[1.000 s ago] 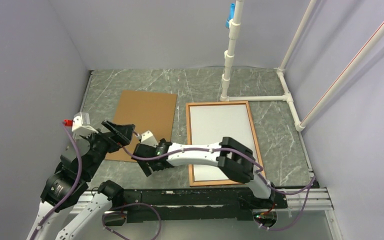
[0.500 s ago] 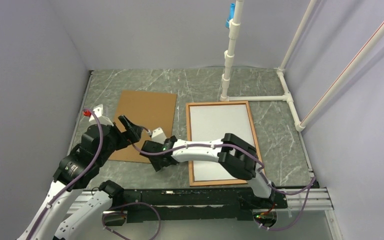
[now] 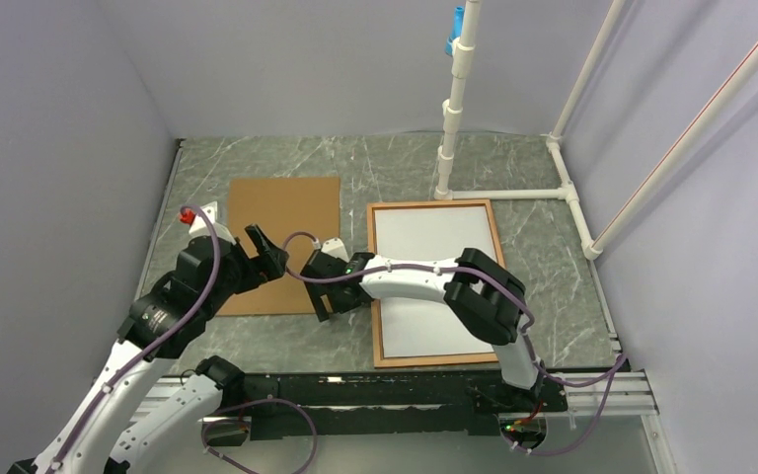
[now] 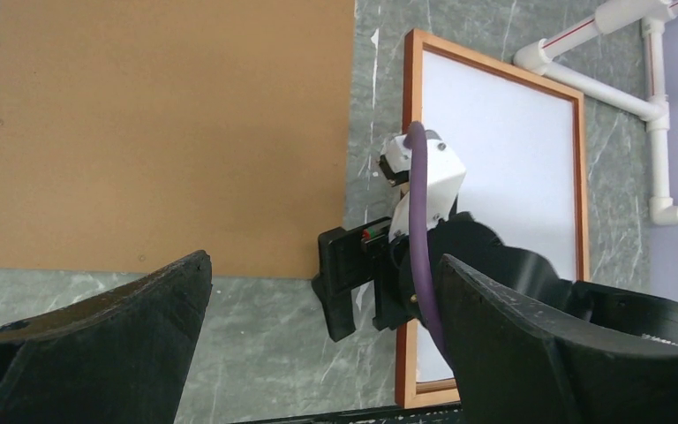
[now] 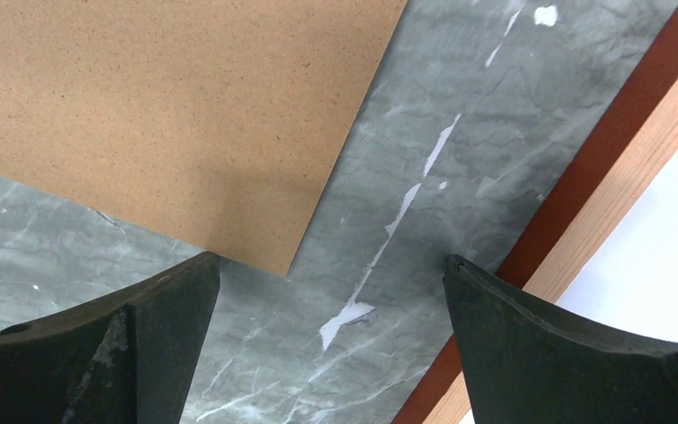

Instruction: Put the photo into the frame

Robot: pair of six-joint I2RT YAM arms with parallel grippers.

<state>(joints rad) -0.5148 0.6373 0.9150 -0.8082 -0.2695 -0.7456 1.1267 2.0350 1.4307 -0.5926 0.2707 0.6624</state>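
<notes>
The orange-brown frame [image 3: 499, 259] lies flat on the table at the right of centre. The photo [image 3: 432, 247] fills it with its white side up; no print shows. Both also show in the left wrist view, the frame [image 4: 410, 106] and the photo [image 4: 494, 150]. My right gripper [image 3: 322, 304] is open and empty, low over bare table between the frame's left rail [image 5: 618, 177] and the brown backing board [image 5: 168, 115]. My left gripper [image 3: 268, 252] is open and empty above the board's near right part [image 3: 281, 227], looking down on the right gripper [image 4: 344, 291].
The brown backing board [image 4: 159, 132] lies flat left of the frame. A white pipe stand [image 3: 449, 128] rises behind the frame, with pipes [image 3: 513, 193] along the table's back right. Grey walls close in the left, back and right sides.
My left arm has moved down and slightly right over the board. My right gripper has moved right toward the frame's left rail. The board has shifted slightly left and lies straighter.
</notes>
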